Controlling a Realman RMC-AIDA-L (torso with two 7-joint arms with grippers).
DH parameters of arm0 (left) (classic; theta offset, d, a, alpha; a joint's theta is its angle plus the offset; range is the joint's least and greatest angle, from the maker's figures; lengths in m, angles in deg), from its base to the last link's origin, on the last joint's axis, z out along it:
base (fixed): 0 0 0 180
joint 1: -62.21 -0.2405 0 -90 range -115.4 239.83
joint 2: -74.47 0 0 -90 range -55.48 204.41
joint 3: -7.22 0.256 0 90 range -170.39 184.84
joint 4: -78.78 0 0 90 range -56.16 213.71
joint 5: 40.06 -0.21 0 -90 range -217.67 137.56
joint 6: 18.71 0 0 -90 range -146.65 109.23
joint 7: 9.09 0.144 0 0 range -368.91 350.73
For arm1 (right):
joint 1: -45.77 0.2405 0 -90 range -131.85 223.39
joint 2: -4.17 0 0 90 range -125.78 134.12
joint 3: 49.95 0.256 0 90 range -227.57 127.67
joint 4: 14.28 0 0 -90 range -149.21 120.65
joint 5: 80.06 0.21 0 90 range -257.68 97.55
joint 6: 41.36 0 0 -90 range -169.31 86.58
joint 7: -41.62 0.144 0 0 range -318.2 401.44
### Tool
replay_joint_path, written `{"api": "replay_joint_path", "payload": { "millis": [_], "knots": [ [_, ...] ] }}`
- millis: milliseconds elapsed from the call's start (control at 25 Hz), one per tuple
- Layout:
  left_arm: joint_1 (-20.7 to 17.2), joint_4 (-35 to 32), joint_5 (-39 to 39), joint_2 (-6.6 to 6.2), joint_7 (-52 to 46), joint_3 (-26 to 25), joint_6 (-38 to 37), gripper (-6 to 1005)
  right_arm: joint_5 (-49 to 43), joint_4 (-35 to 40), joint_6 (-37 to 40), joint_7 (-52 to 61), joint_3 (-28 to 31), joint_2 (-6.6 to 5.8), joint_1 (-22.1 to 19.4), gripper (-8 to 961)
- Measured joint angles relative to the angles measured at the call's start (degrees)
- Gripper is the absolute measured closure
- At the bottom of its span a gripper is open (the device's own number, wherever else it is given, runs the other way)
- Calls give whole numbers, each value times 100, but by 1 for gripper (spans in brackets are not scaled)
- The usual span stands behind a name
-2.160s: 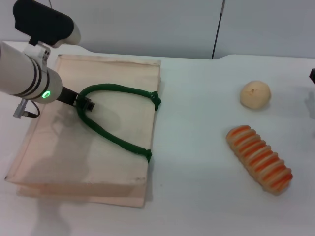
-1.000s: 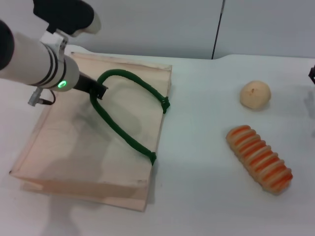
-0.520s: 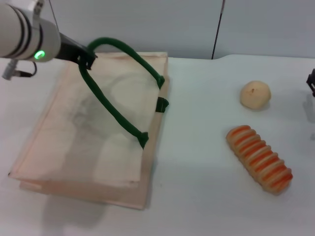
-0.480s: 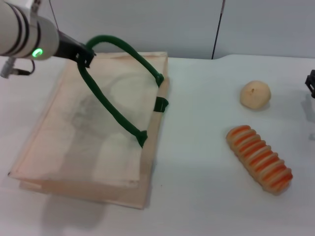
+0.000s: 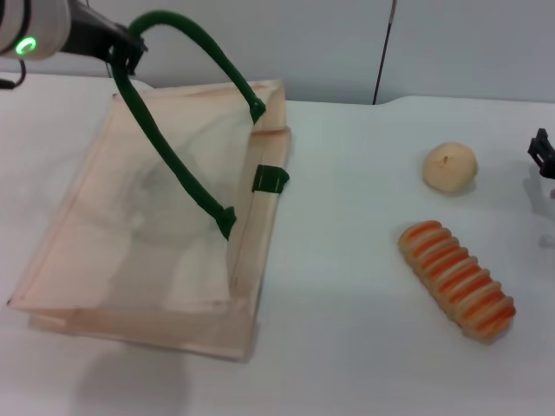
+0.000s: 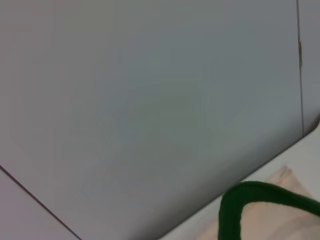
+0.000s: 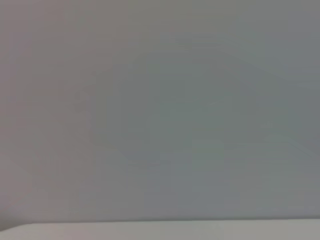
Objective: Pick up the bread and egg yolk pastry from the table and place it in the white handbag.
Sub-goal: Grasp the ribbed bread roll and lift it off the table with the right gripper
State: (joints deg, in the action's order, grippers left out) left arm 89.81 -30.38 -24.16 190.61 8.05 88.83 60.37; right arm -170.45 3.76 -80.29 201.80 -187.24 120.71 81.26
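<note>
Left end effector (image 5: 130,48) pinches the cream white handbag (image 5: 130,260) by its green handle (image 5: 173,165); only the head view shows bread (image 5: 457,280) far right.

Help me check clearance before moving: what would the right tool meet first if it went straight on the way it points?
Probably nothing nearby: the right tool faces only the grey wall above the table edge; depth is unclear.
</note>
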Motion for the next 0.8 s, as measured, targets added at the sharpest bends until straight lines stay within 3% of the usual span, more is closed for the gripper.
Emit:
{"api": "replay_joint_path", "payload": {
  "millis": [400,800],
  "knots": [
    [193,-672,-218,-5,61,-108,470,870,-80,223,26,-263,-15,0,-39,129],
    [462,-706,-215,-5,96,-110,524,871,-62,227,153,-282,21,-11,-48,130]
  ]
}}
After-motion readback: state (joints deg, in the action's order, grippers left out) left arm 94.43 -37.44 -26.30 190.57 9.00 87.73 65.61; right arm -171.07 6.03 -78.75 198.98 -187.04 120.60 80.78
